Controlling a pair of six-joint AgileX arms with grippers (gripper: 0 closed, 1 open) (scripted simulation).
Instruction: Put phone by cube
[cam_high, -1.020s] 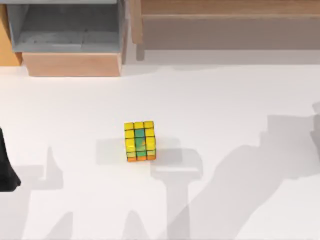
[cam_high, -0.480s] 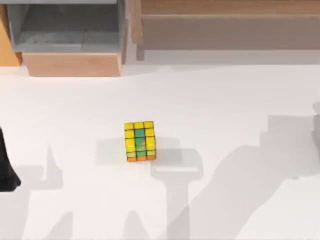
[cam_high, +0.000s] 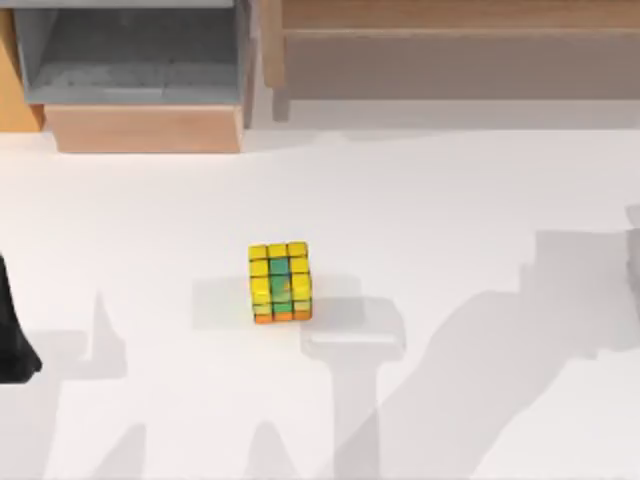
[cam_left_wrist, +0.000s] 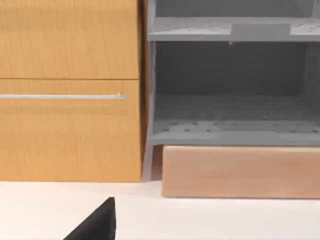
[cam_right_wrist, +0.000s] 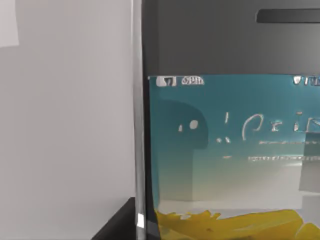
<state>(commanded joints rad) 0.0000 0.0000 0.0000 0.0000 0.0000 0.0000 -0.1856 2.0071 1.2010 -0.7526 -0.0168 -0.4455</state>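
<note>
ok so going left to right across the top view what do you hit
Left arm at the left edge → grey open shelf unit at the back left → cube near the middle → long wooden unit along the back right.

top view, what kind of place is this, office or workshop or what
Probably a rendered home or office tabletop: a plain white table holding a puzzle cube, a wooden drawer cabinet beside grey open shelving behind, and a smartphone close to the right wrist camera.
</note>
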